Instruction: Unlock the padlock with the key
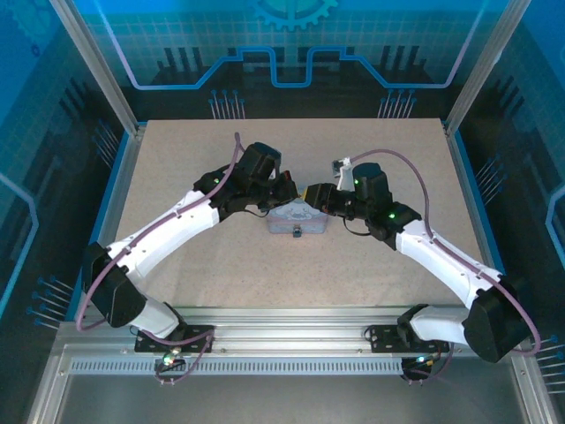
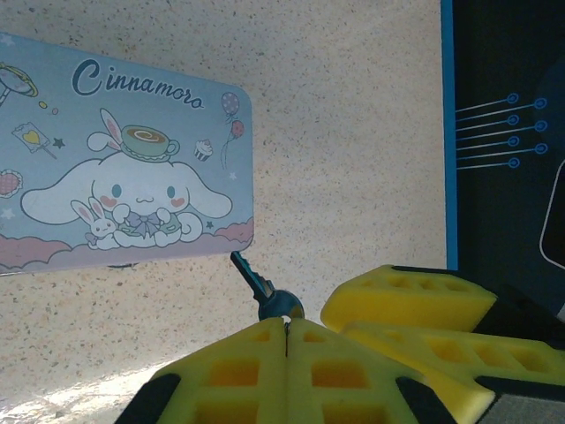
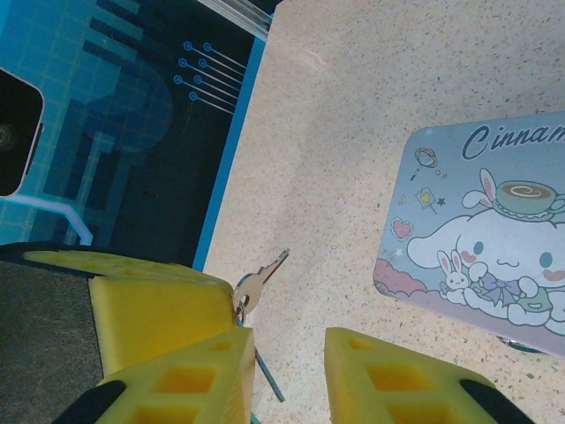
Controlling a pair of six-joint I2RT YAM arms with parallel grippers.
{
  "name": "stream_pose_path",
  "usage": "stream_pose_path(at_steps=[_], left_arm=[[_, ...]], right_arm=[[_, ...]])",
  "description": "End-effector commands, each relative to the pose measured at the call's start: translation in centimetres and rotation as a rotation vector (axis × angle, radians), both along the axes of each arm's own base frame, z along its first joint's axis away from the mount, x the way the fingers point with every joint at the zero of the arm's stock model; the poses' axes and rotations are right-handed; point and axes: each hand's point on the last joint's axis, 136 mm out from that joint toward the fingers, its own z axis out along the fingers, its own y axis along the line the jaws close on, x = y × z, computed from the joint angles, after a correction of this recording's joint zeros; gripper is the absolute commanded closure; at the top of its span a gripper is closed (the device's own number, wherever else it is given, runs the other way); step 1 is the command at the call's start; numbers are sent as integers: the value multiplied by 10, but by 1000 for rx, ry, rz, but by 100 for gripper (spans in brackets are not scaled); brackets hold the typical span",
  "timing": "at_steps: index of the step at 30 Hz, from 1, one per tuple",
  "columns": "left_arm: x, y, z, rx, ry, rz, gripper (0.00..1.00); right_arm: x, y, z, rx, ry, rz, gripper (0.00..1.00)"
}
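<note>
1. White shells cover the left arm (image 1: 168, 230) and the right arm (image 1: 441, 256). Both rise from bases at the near edge of the table (image 1: 221, 274) and lean inward and away with elbows bowed outward. Their wrists meet nose to nose over the middle of the table.
2. Just nearer than that meeting point is the padlock (image 1: 297, 232), a small dark speck with a blue glint at the near edge of the pale blue tin (image 1: 282, 223). Whether it hangs from the tin or only lies against it cannot be told.
3. The left jaws are pressed together, their yellow pads (image 2: 238, 371) meeting along one seam and pinching the key (image 2: 265, 287) by its head. Its dark blade points at a corner of the tin, and whether the tip touches cannot be told.
4. The right jaws stand spread, a plain gap between their yellow pads (image 3: 397, 380) with the key reaching into it, close beside the left pads.
5. Farther off, the speckled table runs to its far edge under a blue-patterned wall (image 1: 291, 53).
</note>
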Motion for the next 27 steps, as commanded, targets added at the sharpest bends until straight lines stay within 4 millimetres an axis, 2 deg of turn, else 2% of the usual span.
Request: stream_pose_path(at_steps=[1,5,9,12,21,23,27], left_arm=[[-9,-5,14,-48,-23,-24,100],[-8,-4,14,-52,-24,-20,100],[-8,-4,14,-55,-25,-17,100],[-7,-6,15,-63,-27,-18,100],[-9,-8,15,-73,-20,-26,100],[-10,-7,15,-72,-18,-26,100],[-11,-5,15,-68,-22,-24,100]], right_arm=[[3,7,15,27,-24,21,75],[2,9,14,34,-20,32,79],[-2,14,18,51,-29,53,74],[-5,17,23,57,-44,68,74],[-4,9,22,17,-63,42,90],[-4,8,22,6,-66,39,99],[-5,6,19,-21,-64,45,100]])
